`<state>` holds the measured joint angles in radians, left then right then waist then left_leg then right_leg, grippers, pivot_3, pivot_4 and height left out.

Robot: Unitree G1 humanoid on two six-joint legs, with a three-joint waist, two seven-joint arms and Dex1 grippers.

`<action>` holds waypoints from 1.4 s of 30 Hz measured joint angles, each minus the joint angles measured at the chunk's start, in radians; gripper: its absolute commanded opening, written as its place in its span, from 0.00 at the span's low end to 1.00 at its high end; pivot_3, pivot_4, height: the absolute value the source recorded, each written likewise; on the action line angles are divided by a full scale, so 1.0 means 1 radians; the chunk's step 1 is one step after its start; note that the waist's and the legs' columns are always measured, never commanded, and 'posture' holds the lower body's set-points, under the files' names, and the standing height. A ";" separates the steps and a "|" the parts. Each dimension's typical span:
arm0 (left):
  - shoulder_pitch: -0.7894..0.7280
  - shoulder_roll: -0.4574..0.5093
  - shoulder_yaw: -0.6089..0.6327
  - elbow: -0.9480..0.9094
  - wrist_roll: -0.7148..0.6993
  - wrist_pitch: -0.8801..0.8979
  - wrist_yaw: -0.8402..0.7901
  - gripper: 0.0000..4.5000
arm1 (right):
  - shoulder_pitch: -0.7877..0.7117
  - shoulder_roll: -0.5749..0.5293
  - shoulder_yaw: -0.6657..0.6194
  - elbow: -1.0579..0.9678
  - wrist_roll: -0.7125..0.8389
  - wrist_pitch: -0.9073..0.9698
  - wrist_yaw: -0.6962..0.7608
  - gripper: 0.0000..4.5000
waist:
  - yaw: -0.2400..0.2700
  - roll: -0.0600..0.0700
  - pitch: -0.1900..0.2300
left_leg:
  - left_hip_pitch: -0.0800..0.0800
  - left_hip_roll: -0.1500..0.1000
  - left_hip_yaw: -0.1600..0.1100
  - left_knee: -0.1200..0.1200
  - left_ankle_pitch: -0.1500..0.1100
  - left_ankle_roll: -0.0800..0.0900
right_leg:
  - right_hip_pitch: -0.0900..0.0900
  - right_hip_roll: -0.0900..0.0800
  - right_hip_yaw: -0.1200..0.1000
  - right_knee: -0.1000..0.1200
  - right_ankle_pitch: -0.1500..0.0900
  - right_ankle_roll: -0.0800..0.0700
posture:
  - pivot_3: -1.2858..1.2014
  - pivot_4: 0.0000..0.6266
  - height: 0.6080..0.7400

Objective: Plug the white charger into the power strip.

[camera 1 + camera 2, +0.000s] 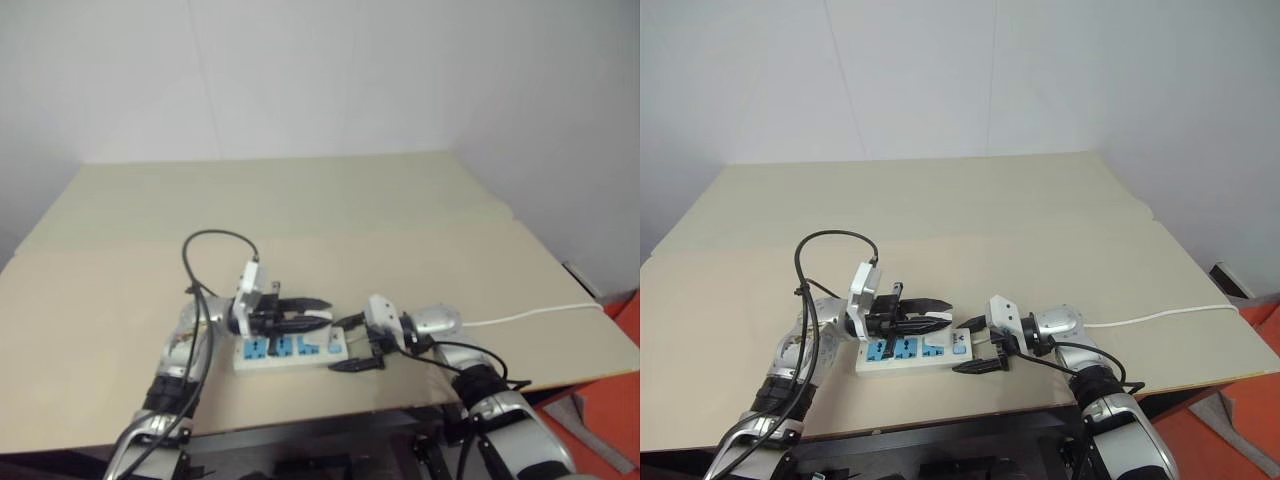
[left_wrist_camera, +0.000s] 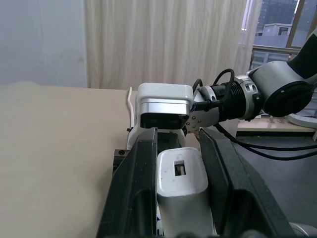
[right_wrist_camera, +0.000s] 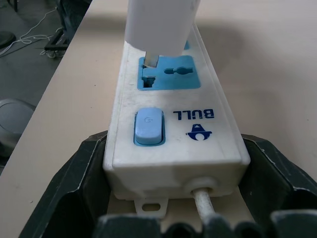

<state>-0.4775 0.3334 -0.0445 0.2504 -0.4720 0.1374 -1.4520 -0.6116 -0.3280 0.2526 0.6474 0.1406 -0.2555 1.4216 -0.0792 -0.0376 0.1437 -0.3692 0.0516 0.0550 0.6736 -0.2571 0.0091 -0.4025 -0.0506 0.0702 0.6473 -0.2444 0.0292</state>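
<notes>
Two grippers: I have both engaged.
Left gripper: clamped on white charger, prong at the end socket.
Right gripper: fingers wide, bracing power strip.

- A beige table fills the middle of the frame, its near edge at the bottom.
- A white power strip lies flat near that bottom edge, centre.
- Its thin white cord trails toward the right edge.

One charger; one strip (three sockets)
</notes>
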 measured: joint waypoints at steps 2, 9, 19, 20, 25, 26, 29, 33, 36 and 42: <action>0.013 0.001 -0.007 0.002 0.002 -0.001 0.001 0.22 | 0.000 0.000 0.000 0.000 0.000 0.000 0.000 0.77 | 0.000 0.000 0.000 | 0.000 0.000 0.000 0.000 0.000 0.000 | 0.000 0.000 0.000 0.000 0.000 0.000 | 0.52 0.24 1.00; 0.020 0.014 -0.020 0.004 0.008 -0.007 0.002 0.22 | 0.000 0.004 0.001 0.002 -0.001 -0.004 -0.005 0.77 | -0.003 0.000 0.000 | 0.000 0.000 0.000 0.000 0.000 0.000 | 0.000 0.000 0.000 0.000 0.000 0.000 | 0.52 0.24 1.00; 0.012 0.017 -0.020 0.050 0.008 -0.057 0.007 0.22 | 0.000 0.007 0.004 0.004 -0.002 -0.007 -0.010 0.77 | -0.007 0.000 0.000 | 0.001 0.000 0.000 -0.001 0.000 0.000 | 0.000 0.000 0.000 0.000 0.000 0.000 | 0.52 0.24 1.00; 0.011 0.018 -0.021 0.052 0.008 -0.063 0.006 0.22 | 0.000 0.007 0.004 0.004 -0.002 -0.007 -0.011 0.77 | -0.008 0.000 0.000 | 0.001 0.000 0.000 -0.001 0.000 0.000 | 0.000 0.000 0.000 0.000 0.000 0.000 | 0.52 0.24 1.00; 0.010 0.028 -0.025 0.056 0.007 -0.070 0.000 0.22 | 0.000 0.011 0.009 0.005 -0.005 -0.012 -0.020 0.77 | -0.012 0.000 -0.001 | 0.002 0.000 0.000 -0.002 0.000 0.000 | 0.001 0.000 0.000 -0.001 0.000 0.000 | 0.52 0.24 1.00; 0.010 0.034 -0.028 0.056 0.007 -0.074 -0.003 0.22 | 0.000 0.013 0.010 0.007 -0.007 -0.016 -0.022 0.77 | -0.014 0.000 -0.002 | 0.002 0.000 0.000 -0.003 0.000 0.000 | 0.001 0.000 0.000 -0.001 0.000 0.000 | 0.52 0.24 1.00; 0.010 0.046 -0.035 0.054 0.007 -0.081 -0.007 0.22 | 0.000 0.017 0.014 0.012 -0.011 -0.022 -0.029 0.77 | -0.017 0.000 -0.003 | 0.005 0.000 0.000 -0.005 0.000 0.000 | 0.003 0.000 0.000 -0.001 0.000 0.000 | 0.52 0.24 1.00; 0.011 0.061 -0.038 0.062 0.008 -0.095 -0.012 0.22 | 0.000 0.021 0.015 0.022 -0.018 -0.027 -0.032 0.77 | -0.018 0.000 -0.003 | 0.016 0.000 0.000 -0.010 0.000 0.000 | 0.014 0.000 0.000 -0.005 -0.001 -0.001 | 0.52 0.24 1.00; 0.009 0.087 -0.046 0.078 0.015 -0.085 -0.017 0.22 | -0.002 0.025 0.015 0.027 -0.022 -0.032 -0.035 0.77 | -0.019 0.000 -0.003 | 0.017 0.000 0.000 -0.011 0.000 0.000 | 0.014 0.000 0.001 -0.005 -0.001 -0.001 | 0.52 0.24 1.00; 0.022 0.092 -0.053 0.083 0.029 -0.125 -0.014 0.22 | -0.006 0.028 0.015 0.038 -0.023 -0.042 -0.038 0.77 | -0.020 0.000 -0.003 | 0.017 0.000 0.000 -0.011 0.000 0.000 | 0.014 0.000 0.001 -0.005 -0.001 -0.001 | 0.52 0.24 1.00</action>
<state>-0.4558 0.4253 -0.0974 0.3334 -0.4432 0.0126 -1.4660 -0.6172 -0.3001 0.2678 0.6852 0.1176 -0.2972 1.3840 -0.0988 -0.0376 0.1403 -0.3521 0.0520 0.0551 0.6625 -0.2572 0.0089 -0.3882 -0.0506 0.0713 0.6420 -0.2456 0.0279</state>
